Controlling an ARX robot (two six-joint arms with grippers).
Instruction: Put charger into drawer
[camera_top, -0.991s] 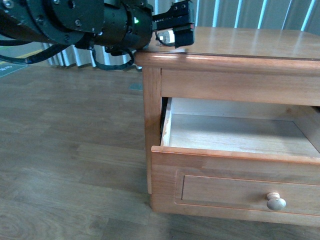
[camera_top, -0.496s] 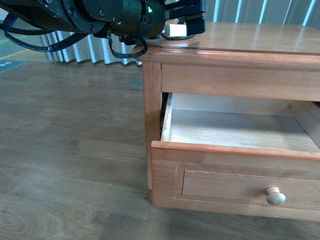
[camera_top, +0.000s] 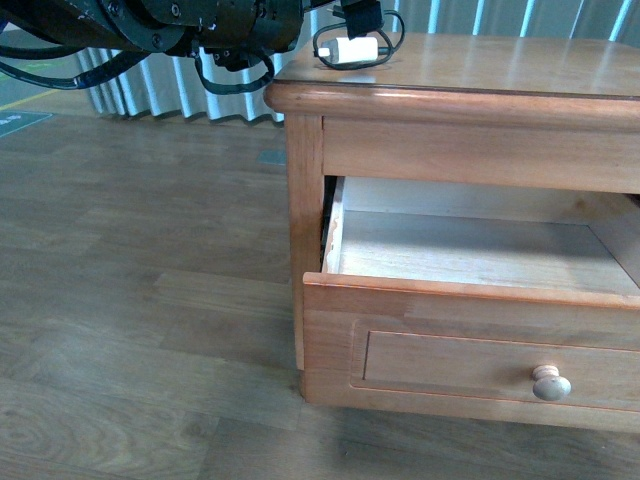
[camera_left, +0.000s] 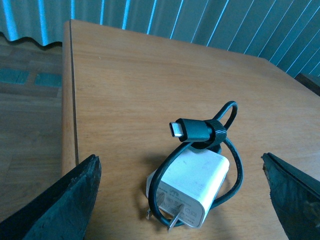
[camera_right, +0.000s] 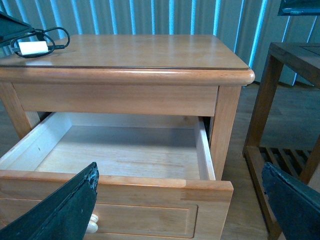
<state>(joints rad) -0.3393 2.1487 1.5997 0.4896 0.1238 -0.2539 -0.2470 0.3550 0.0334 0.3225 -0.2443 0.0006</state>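
Observation:
The charger (camera_left: 189, 187), a white plug block with a black cable looped round it, lies on the cabinet top near its front left corner. It also shows in the front view (camera_top: 352, 49) and the right wrist view (camera_right: 33, 47). My left gripper (camera_left: 182, 200) is open with its jaws wide on either side of the charger, not touching it. The drawer (camera_top: 470, 305) stands pulled out, pale wood inside and empty, round pale knob (camera_top: 550, 384) on its front. My right gripper (camera_right: 180, 205) is open in front of the drawer's front panel (camera_right: 150, 200), holding nothing.
The brown cabinet's top (camera_top: 500, 70) is bare apart from the charger. A second wooden table (camera_right: 295, 55) with a slatted lower shelf stands close beside the cabinet. Wood floor (camera_top: 130, 300) lies to the left. Striped curtains (camera_left: 200, 20) hang behind.
My left arm has risen a little over the cabinet corner. The charger now lies uncovered on the cabinet top.

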